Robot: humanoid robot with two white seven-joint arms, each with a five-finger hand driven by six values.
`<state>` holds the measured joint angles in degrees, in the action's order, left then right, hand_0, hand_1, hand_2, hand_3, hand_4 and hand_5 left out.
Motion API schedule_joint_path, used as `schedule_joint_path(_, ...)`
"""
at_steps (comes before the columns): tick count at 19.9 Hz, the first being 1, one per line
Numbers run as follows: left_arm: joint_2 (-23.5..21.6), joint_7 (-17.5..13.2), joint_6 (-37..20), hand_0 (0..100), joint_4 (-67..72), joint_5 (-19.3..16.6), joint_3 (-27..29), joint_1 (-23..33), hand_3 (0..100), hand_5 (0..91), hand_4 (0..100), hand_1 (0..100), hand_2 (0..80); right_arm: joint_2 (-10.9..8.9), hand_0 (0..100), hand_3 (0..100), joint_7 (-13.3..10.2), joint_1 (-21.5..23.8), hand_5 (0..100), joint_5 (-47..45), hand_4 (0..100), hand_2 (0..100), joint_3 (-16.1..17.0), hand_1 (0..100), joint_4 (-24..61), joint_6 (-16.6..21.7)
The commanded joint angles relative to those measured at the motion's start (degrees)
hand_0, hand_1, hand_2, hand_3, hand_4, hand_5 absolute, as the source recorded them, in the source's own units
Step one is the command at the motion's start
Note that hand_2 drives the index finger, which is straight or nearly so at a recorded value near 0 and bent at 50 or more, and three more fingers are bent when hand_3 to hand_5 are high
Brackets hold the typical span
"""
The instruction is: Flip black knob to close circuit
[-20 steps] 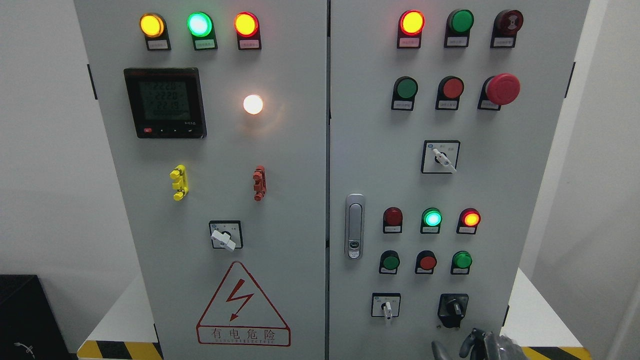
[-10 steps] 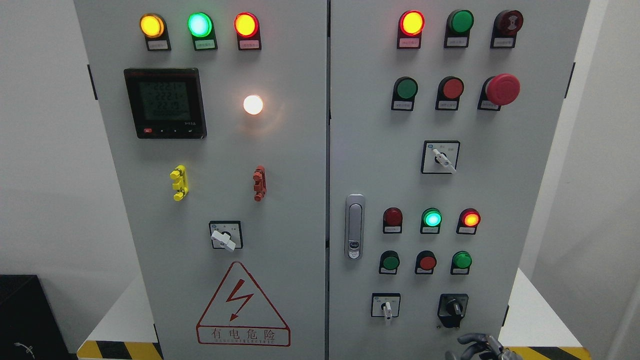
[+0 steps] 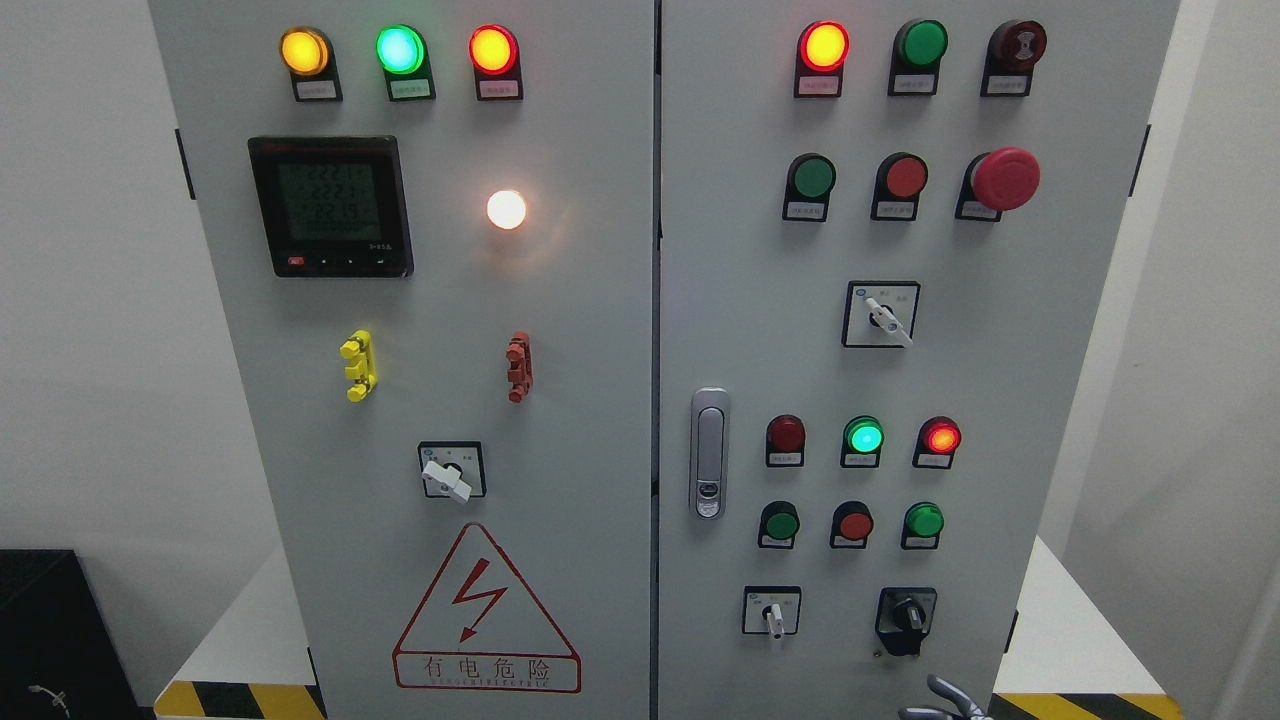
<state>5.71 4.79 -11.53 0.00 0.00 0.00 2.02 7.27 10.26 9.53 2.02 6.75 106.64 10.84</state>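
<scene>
The black knob [image 3: 908, 614] sits on a black plate at the lower right of the grey cabinet's right door [image 3: 1040, 400]. Its grip is turned slightly off vertical. My right hand [image 3: 938, 702] barely shows at the bottom edge, just below the knob and apart from it. Two grey fingertips [image 3: 945, 688] are spread and hold nothing. The rest of the hand and arm is cut off by the frame. My left hand is out of view.
A white-handled selector [image 3: 772, 616] sits left of the knob. Above it are push buttons and lit lamps [image 3: 863, 437], and a door latch [image 3: 709, 453] near the centre seam. The left door carries a meter [image 3: 331, 205]. A black and yellow floor stripe [image 3: 1075, 706] runs along the base.
My right hand has dropped away from the knob, from partly in view to only its fingertips at the bottom edge. The knob and the lamps look unchanged.
</scene>
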Motion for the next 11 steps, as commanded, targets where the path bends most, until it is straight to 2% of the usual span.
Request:
schedule_joint_path(1, 0.00, -0.05, 0.01, 12, 1.23, -1.23, -1.14, 0.00, 0, 0.0, 0, 56, 0.0, -0.06, 0, 0, 1.34, 1.90, 0, -6.15, 0, 0, -0.60, 11, 1.37, 0.15)
schedule_joint_path(11, 0.00, 0.04, 0.01, 12, 1.23, -1.23, -1.14, 0.00, 0, 0.0, 0, 56, 0.0, -0.15, 0, 0, 1.08, 2.16, 0, -6.24, 0, 0, 0.10, 11, 0.76, 0.24)
